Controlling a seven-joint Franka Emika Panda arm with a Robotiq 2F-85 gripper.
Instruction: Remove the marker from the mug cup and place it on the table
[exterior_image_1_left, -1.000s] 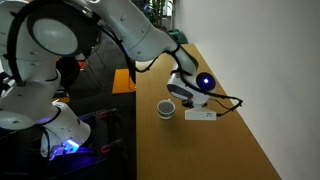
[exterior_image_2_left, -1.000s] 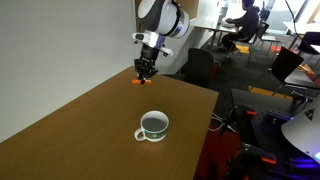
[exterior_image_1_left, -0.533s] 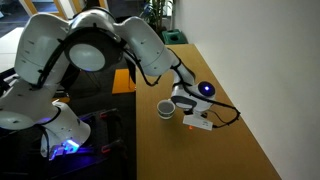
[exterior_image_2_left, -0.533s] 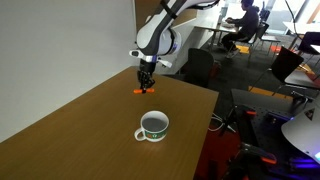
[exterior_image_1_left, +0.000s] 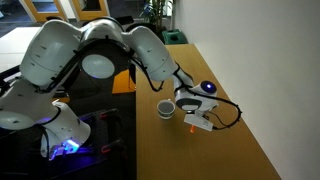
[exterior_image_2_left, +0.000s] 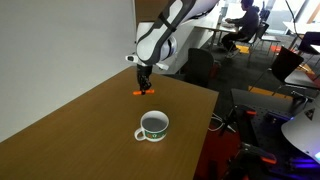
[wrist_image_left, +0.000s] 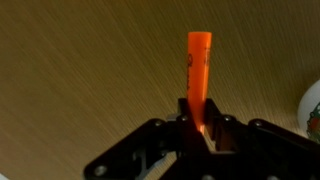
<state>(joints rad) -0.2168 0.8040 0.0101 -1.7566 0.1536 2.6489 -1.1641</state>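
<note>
Wooden table stretches back toward an office with chairs. Nearest, by the edge facing those chairs, stands the white mug. Beyond it, close to the far corner, the gripper has its fingers clamped tight on the orange marker, low over the wood.

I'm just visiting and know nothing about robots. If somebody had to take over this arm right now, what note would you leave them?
Gripper: shut on the marker, which sticks out past the fingertips, low over the table. It does not touch the wood.
Mug cup: upright on the table, apart from the gripper, no marker in it.
Done: marker is out of the mug.
Left: set the marker on the wood, open the gripper, lift away.
</note>
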